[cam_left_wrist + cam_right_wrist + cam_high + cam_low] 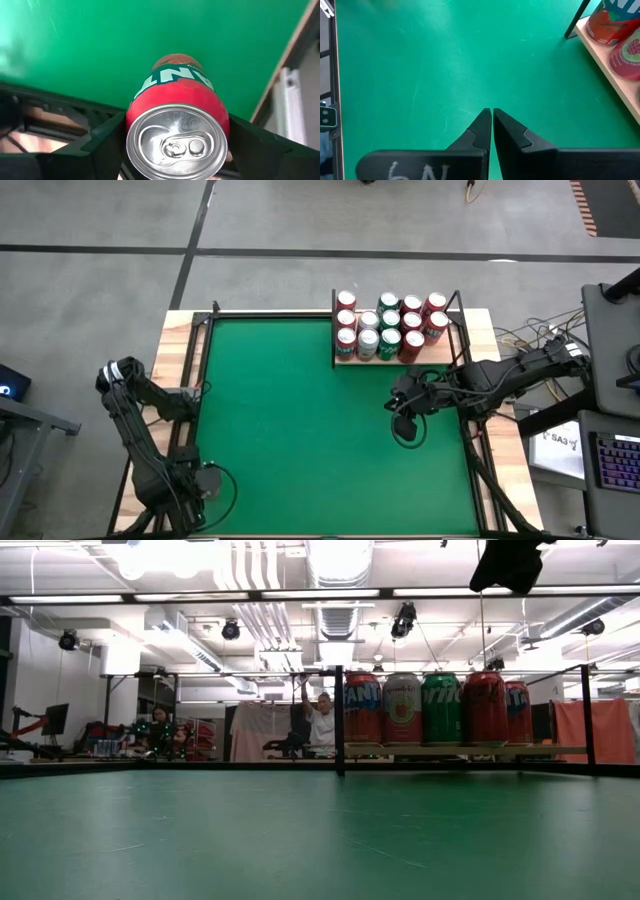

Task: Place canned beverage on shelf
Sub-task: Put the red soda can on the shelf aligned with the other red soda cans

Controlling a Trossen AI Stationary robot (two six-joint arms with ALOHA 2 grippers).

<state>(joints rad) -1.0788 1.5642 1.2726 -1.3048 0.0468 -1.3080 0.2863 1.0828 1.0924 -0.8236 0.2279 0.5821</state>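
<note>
A red canned beverage (175,100) with white lettering on a teal band and a silver top (208,480) stands upright at the near left edge of the green felt. My left gripper (176,142) points down over it, one finger on each side. The shelf (345,363) is a pale wooden board with black rods at the far right. It holds several red, green and silver cans (440,705). My right gripper (491,114) hangs shut above the felt just in front of the shelf, holding nothing. My left gripper has the can's upper body between its two fingers, one finger (107,137) against each side, just below the rim (131,125). The fingers come from above, pointing down along the upright can. Whether the can's base rests on the felt cannot be told.
The felt between the can and the shelf (612,75) is bare green (300,410). Wooden strips (180,360) edge the table. A black post (339,720) marks the shelf's near left corner. People and equipment show in the room beyond the table.
</note>
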